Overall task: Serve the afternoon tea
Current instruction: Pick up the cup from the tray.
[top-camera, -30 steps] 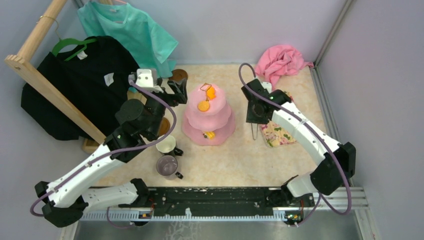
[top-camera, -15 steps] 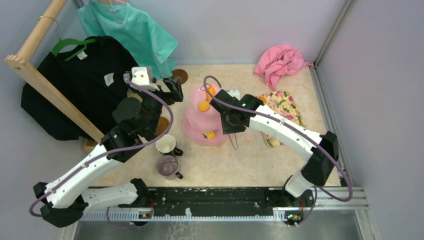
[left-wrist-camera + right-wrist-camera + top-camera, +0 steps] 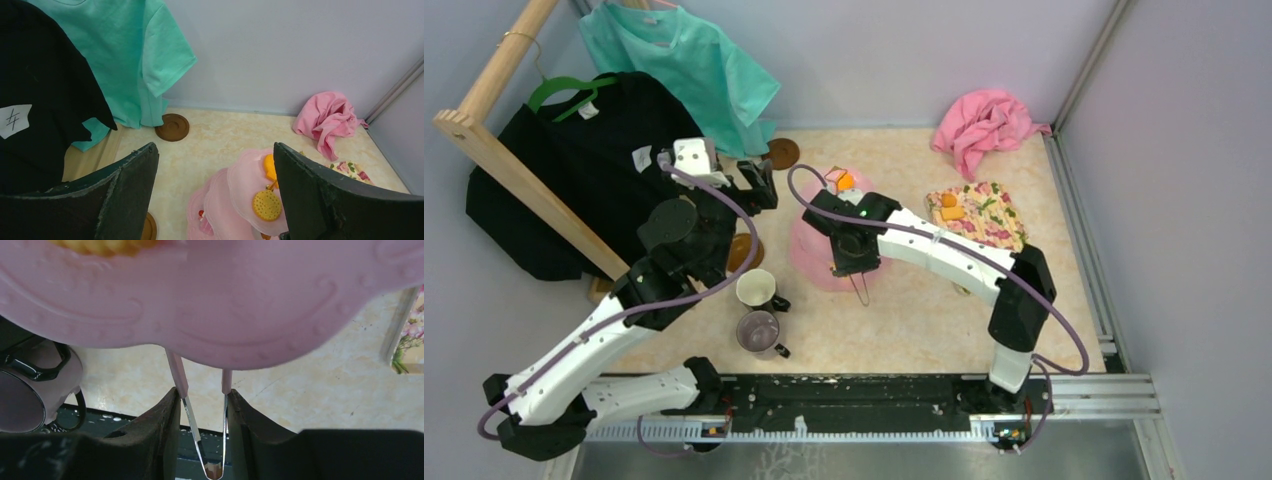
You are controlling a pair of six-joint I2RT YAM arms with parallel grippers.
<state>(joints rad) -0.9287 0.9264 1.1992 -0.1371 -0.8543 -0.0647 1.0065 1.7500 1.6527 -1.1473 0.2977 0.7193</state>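
Right gripper point(image 3: 202, 399), pinching pink-tipped tongs point(image 3: 178, 379), swung off floral mat point(image 3: 996, 218); cake stand point(image 3: 225, 300) tier now just ahead. Two snacks point(image 3: 950, 207) on mat; next pick likely. Left gripper point(image 3: 215, 155) spread.

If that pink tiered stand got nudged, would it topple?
Probably not easily: the stand widens toward its bottom tier, so it likely slides first. It looks like rigid, light plastic. The loose snacks on its shallow tiers could well slip off.

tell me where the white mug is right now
In the top view the white mug stands left of centre on the table, just beyond the grey-purple mug and to the near left of the pink cake stand.
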